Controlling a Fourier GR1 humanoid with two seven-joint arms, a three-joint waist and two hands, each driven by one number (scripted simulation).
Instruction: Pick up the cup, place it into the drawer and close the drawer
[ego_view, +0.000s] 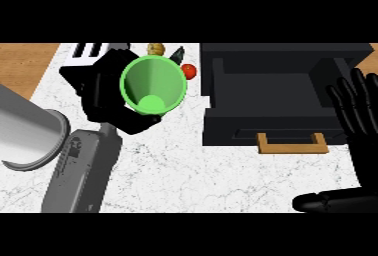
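Note:
A bright green cup (153, 85) is tipped with its mouth toward me, held above the marble counter left of the drawer. My left hand (103, 97) is shut on it, its black fingers curled round the cup's left and lower side. The black drawer (273, 127) stands pulled open at the upper right, with a wooden handle (291, 143) on its front; its inside looks bare. My right hand (363, 135) is open with fingers up at the right edge, overlapping the drawer's right side, thumb (332, 202) low down.
Behind the cup lie a red tomato (190, 71), a yellowish vegetable (156, 48) and a dark green one (177, 53). A white striped object (87, 53) sits at the back left. A big grey cylinder (29, 132) fills the left edge. Wooden surface (26, 65) borders the marble.

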